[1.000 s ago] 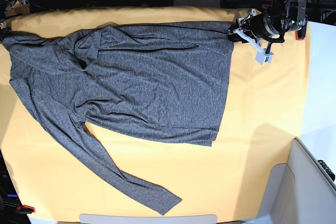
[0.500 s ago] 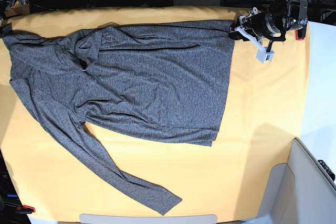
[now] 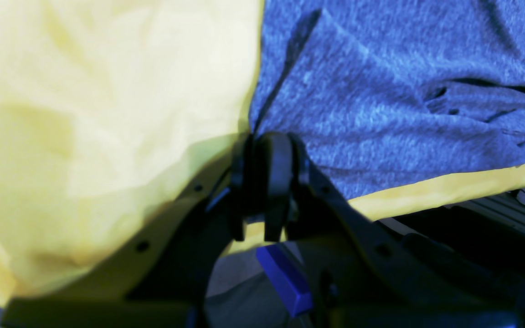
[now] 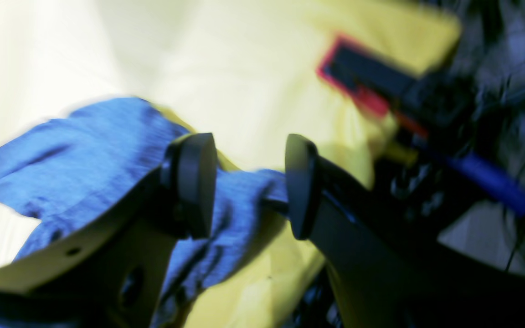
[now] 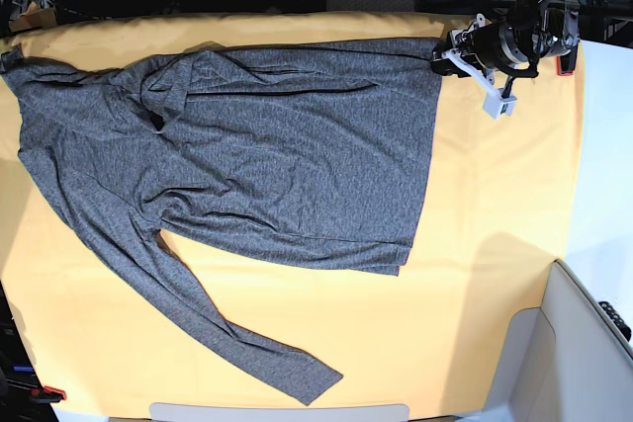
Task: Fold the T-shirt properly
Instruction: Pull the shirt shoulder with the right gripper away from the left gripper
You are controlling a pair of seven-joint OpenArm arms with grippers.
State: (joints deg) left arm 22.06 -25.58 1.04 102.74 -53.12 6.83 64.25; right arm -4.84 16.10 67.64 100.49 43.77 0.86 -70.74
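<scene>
Comparing with second ago: left gripper [image 3: 262,150] clenched on T-shirt [image 5: 257,155] hem corner, still in place. Right gripper [image 4: 244,182] released around shoulder corner. Shirt flat on yellow cloth [image 5: 495,244]; fold pending.

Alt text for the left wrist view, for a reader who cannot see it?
The left hand, shut, pinches the hem corner of the T-shirt, which looks blue in this camera. The yellow cloth covers the left half of the view.

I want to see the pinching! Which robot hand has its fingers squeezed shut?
The left gripper, pinching the T-shirt hem corner. The right gripper's fingers gape apart around cloth.
</scene>
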